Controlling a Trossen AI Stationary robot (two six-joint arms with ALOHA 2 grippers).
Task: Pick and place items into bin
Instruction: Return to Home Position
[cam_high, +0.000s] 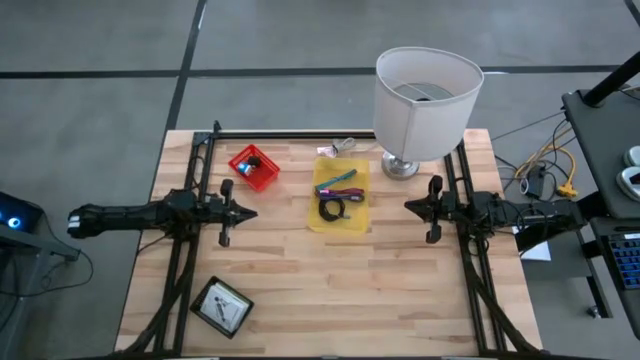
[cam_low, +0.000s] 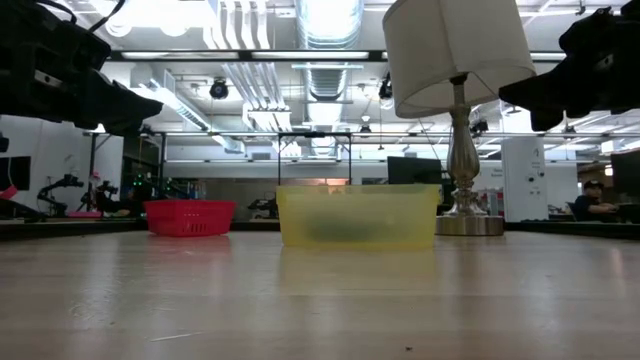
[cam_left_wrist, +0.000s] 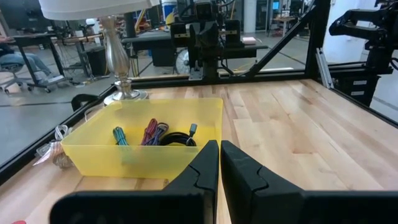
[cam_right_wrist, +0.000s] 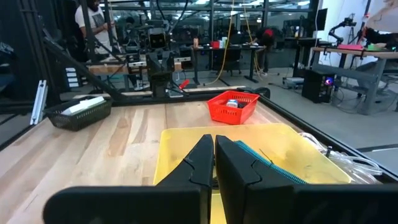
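Observation:
A yellow bin (cam_high: 340, 225) stands at the table's middle. Inside it lie a teal slim tool (cam_high: 340, 178), a purple and red tool (cam_high: 345, 193) and a coiled black cable (cam_high: 333, 209); the left wrist view shows them too, the cable (cam_left_wrist: 177, 139) beside the purple and red tool. My left gripper (cam_high: 252, 212) hovers left of the bin, shut, fingers (cam_left_wrist: 205, 168) pointing at it. My right gripper (cam_high: 408, 207) hovers right of the bin, shut (cam_right_wrist: 213, 158), fingers pointing at it. In the low view both arms sit well above the table. I see no cubes.
A red basket (cam_high: 255, 167) holding a small item stands left of the bin, toward the far edge. A black tray (cam_high: 222, 305) with a white card sits near the near-left corner. The white-shaded lamp (cam_high: 428, 95) stands far right of the bin. A clear packet (cam_high: 335, 150) lies behind the bin.

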